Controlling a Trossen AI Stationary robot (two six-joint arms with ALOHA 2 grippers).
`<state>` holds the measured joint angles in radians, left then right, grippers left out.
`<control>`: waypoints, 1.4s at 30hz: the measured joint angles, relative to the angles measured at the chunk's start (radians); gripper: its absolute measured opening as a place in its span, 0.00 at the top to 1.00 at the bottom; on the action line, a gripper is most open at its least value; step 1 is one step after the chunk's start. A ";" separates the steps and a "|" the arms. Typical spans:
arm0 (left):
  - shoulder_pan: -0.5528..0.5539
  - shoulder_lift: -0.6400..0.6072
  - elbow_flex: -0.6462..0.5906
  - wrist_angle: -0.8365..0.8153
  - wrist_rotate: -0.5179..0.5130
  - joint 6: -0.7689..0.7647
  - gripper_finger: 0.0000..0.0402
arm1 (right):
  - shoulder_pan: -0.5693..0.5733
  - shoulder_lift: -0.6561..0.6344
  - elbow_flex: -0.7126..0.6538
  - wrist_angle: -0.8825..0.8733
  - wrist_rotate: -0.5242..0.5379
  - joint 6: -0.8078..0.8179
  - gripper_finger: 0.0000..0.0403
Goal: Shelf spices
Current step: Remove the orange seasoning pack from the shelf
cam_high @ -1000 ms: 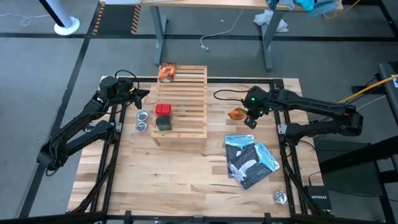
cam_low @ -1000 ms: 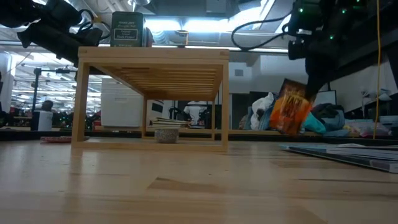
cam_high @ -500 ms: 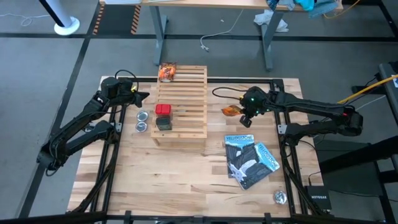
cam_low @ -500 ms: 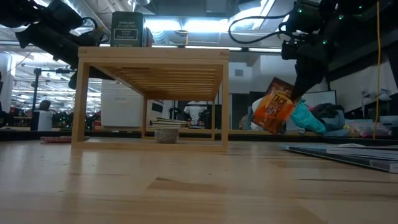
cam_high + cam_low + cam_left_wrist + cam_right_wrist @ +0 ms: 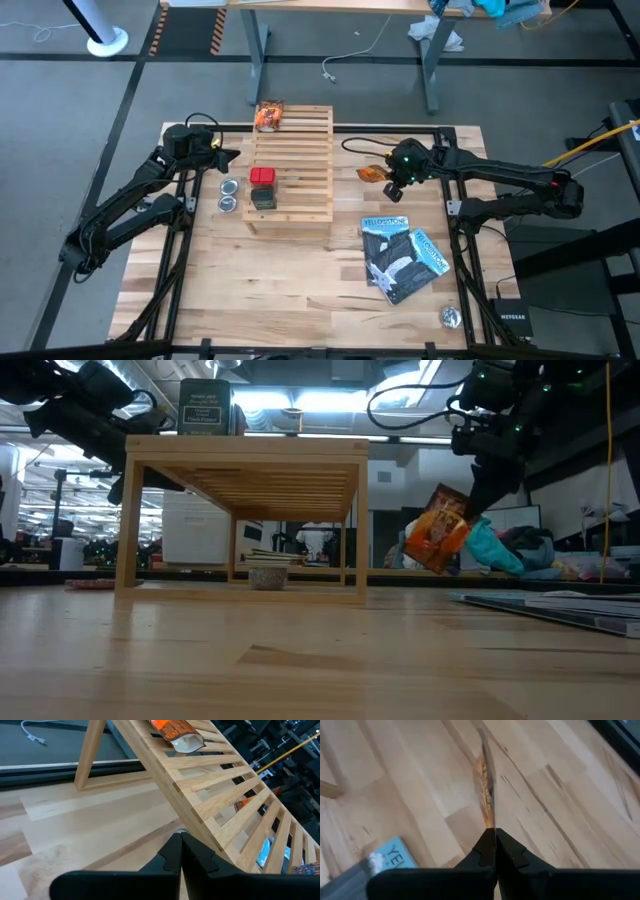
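The wooden slatted shelf [image 5: 291, 165] stands on its legs at the table's middle. On top of it rest a red box [image 5: 262, 177], a dark grey box [image 5: 263, 198] and, at the far left corner, an orange packet [image 5: 269, 116]. My right gripper [image 5: 390, 178] hangs to the right of the shelf, shut on a second orange packet [image 5: 373, 173]. My left gripper [image 5: 232, 154] waits shut and empty beside the shelf's left edge, close to the slats [image 5: 215, 795]. My right gripper pinches the orange packet by one edge [image 5: 489, 822] between its two fingers. The fingers slant down toward the shelf. The packet [image 5: 437, 530] juts out beyond the fingertips, tilted and lifted clear of the table.
Two round silver tins [image 5: 229, 195] lie left of the shelf, below my left gripper. Blue-and-black booklets [image 5: 400, 255] lie near the table's right side, and another small tin [image 5: 450, 317] sits at the near right corner.
My right gripper has tipped, swinging the held orange packet a little toward the shelf and turning its free end upward. The packet has stayed clear of the table.
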<state>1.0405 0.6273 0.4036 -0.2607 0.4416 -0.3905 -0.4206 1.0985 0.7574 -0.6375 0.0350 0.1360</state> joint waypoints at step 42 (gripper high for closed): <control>0.000 0.000 0.000 0.001 0.000 0.005 1.00 | 0.002 0.000 0.001 -0.178 -0.029 0.096 0.96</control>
<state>1.0405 0.6273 0.4038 -0.2596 0.4412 -0.3859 -0.4191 1.0988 0.7582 -0.8158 0.0059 0.2317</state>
